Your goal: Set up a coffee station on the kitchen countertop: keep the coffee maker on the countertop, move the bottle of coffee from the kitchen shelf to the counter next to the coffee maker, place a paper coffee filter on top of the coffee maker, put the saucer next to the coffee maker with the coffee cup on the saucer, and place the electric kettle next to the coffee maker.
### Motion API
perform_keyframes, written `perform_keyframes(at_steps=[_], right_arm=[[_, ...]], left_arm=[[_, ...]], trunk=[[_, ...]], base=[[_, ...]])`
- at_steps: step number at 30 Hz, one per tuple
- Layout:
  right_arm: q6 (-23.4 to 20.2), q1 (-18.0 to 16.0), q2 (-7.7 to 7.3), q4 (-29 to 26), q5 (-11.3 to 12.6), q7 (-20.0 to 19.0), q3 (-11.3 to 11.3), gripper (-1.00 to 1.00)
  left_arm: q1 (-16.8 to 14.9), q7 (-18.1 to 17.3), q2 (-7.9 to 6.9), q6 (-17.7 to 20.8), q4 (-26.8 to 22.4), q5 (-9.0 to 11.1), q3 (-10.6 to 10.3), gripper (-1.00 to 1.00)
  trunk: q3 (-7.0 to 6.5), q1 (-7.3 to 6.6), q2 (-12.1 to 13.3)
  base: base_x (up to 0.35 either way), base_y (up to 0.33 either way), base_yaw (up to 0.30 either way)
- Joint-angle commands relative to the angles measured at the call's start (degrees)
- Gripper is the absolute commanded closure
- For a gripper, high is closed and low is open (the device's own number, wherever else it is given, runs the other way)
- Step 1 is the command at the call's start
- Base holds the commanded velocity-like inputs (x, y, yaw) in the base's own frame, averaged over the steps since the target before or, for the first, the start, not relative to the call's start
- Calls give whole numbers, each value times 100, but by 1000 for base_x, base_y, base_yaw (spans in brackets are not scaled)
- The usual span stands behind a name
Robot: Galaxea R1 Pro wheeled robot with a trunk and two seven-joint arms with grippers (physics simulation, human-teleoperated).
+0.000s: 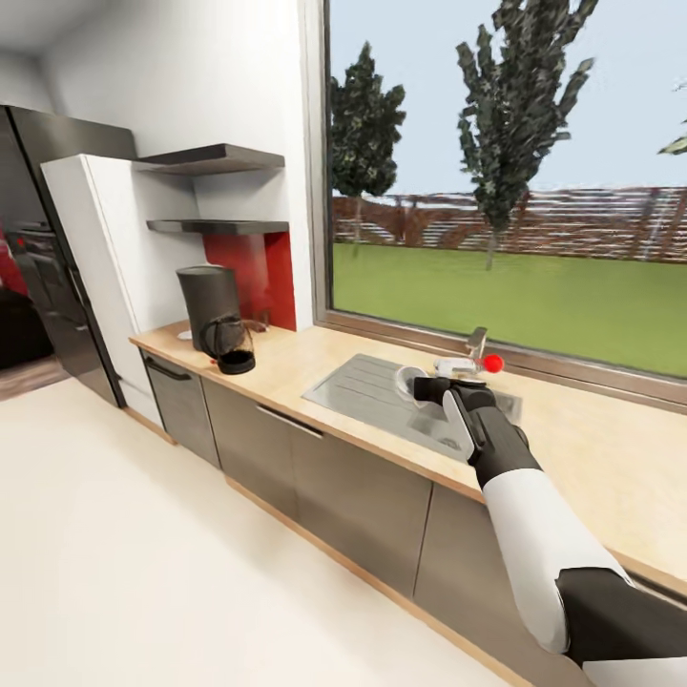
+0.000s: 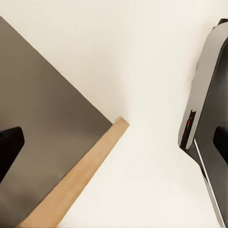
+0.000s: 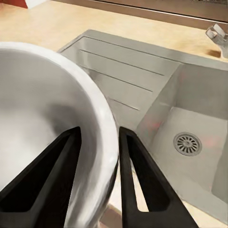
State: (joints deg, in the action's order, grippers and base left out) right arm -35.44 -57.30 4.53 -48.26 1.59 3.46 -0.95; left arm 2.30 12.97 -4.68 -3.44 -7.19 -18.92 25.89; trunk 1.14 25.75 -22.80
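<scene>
The black coffee maker (image 1: 218, 317) with its glass carafe stands at the counter's left end, under two wall shelves (image 1: 215, 157) that look bare. A pale flat disc, possibly the saucer (image 1: 184, 335), lies just left of it. My right gripper (image 1: 426, 388) hovers over the sink, shut on the rim of a white coffee cup (image 1: 410, 379). In the right wrist view the cup's wall (image 3: 47, 109) sits between the two black fingers (image 3: 135, 166). My left gripper (image 2: 116, 140) hangs open over the floor. Bottle, filter and kettle are out of view.
A steel sink (image 1: 382, 396) with drainboard and a tap (image 1: 474, 345) is set in the wooden countertop (image 1: 296, 358) below a large window. Grey cabinets (image 1: 353, 487) run underneath, and a white tall unit and dark fridge (image 1: 57, 258) stand at the left.
</scene>
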Motion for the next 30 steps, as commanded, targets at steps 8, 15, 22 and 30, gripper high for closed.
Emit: perform_keyframes(at_steps=[8, 15, 22, 30], right_arm=[[-28, -4, 5, -8, 26, 14, -11, 100], [-29, -3, 5, -7, 26, 14, -11, 100], [-32, -4, 5, -6, 26, 14, -11, 100], [-30, -4, 5, 1, 26, 14, -11, 100]], left_arm=[[-2, 10, 2, -16, -2, -60, 46, -100], [-2, 11, 2, -16, -11, -60, 44, -100], [-2, 10, 2, -16, -11, -60, 47, -100], [-2, 7, 2, -16, -11, -60, 47, -100]], trunk=[[12, 4, -12], [12, 4, -12], [12, 4, -12], [12, 4, -12]], base=[[-115, -86, 278], [-41, -162, 279], [-1, -7, 279], [0, 0, 279]])
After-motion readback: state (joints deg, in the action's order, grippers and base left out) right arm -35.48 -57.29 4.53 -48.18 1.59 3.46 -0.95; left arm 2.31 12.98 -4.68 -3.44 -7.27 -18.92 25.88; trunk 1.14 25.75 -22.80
